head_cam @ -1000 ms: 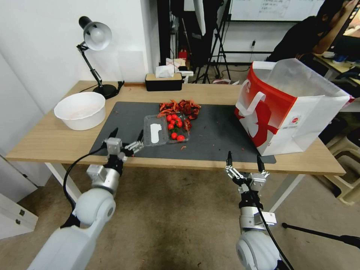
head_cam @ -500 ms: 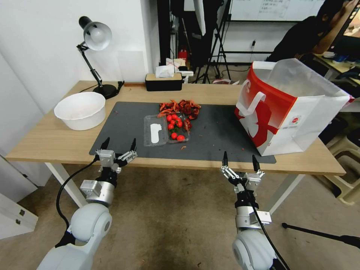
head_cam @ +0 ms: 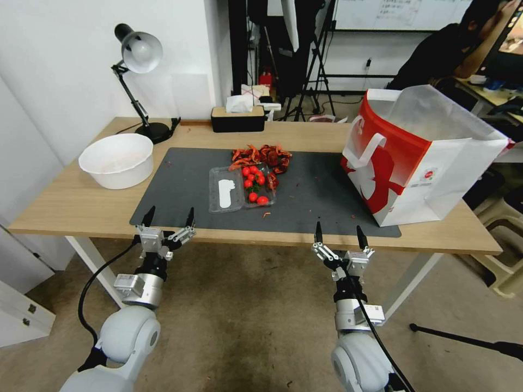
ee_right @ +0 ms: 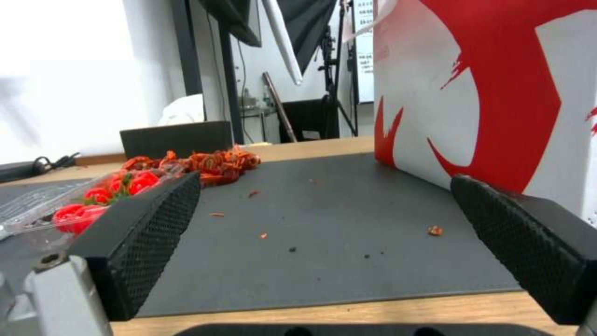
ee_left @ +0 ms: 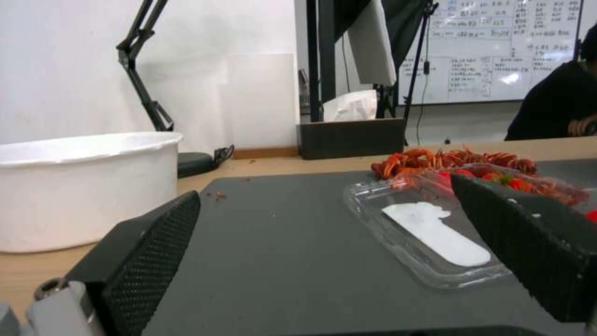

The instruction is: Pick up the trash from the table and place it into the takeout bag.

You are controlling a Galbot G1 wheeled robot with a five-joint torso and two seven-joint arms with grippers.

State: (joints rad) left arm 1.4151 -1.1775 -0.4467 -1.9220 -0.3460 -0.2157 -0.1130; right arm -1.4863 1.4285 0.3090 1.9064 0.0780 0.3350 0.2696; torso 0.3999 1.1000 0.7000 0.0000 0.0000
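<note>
On the table [head_cam: 71,204], a dark grey mat [head_cam: 316,196] carries the trash: an open clear plastic box [head_cam: 226,189] with cherry tomatoes [head_cam: 255,182] and a pile of red shells [head_cam: 261,155] behind it. A white round bowl [head_cam: 117,160] sits at the left. The red and white takeout bag [head_cam: 419,158] stands open at the right. My left gripper [head_cam: 169,213] hovers open at the table's front edge, short of the box [ee_left: 429,233]. My right gripper [head_cam: 338,228] is open at the front edge, left of the bag [ee_right: 485,93]. Neither holds anything.
A black desk lamp [head_cam: 139,54] and a black tissue box [head_cam: 238,117] stand along the table's back edge. Small red crumbs [ee_right: 435,230] dot the mat. Tripods and a whiteboard are behind the table; a plastic stool [head_cam: 506,256] stands at the right.
Both grippers have drawn back and down toward the table's front edge. The left one has moved left, away from the box, and the right one has shifted left. Both stay open.
</note>
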